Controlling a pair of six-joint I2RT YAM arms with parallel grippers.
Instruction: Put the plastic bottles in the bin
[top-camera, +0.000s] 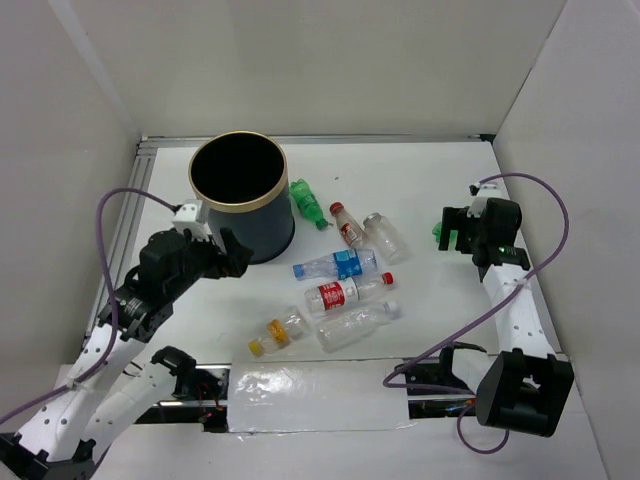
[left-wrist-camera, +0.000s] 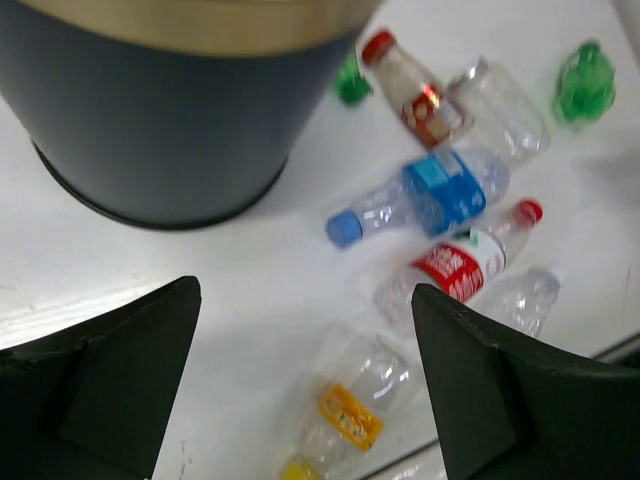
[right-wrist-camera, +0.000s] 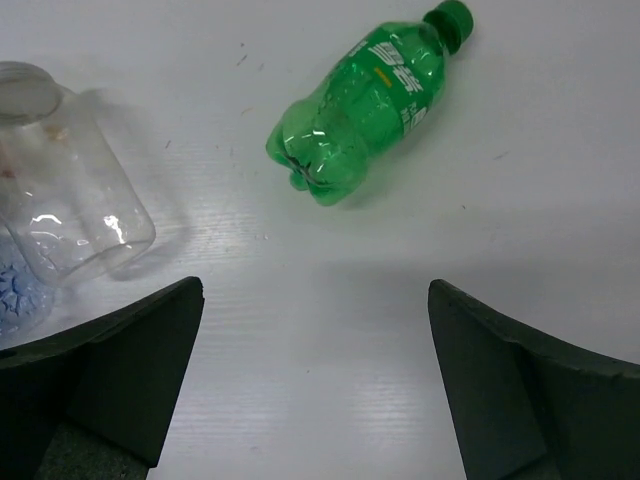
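Eight plastic bottles (top-camera: 345, 293) lie on the white bench (top-camera: 440, 160). At the left, the left claw (left-wrist-camera: 305, 290) hangs wide open and empty, near the bin (top-camera: 268, 235). One green bottle (top-camera: 307, 203) lies just right of the bin, with six more bottles clustered beyond it. The second green bottle (right-wrist-camera: 365, 100) lies apart, just ahead of the right claw (right-wrist-camera: 315, 288), which is spread wide and holds nothing.

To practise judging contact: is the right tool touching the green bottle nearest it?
Apart. The right wrist view shows bare table between the green bottle and both fingers of the right tool.
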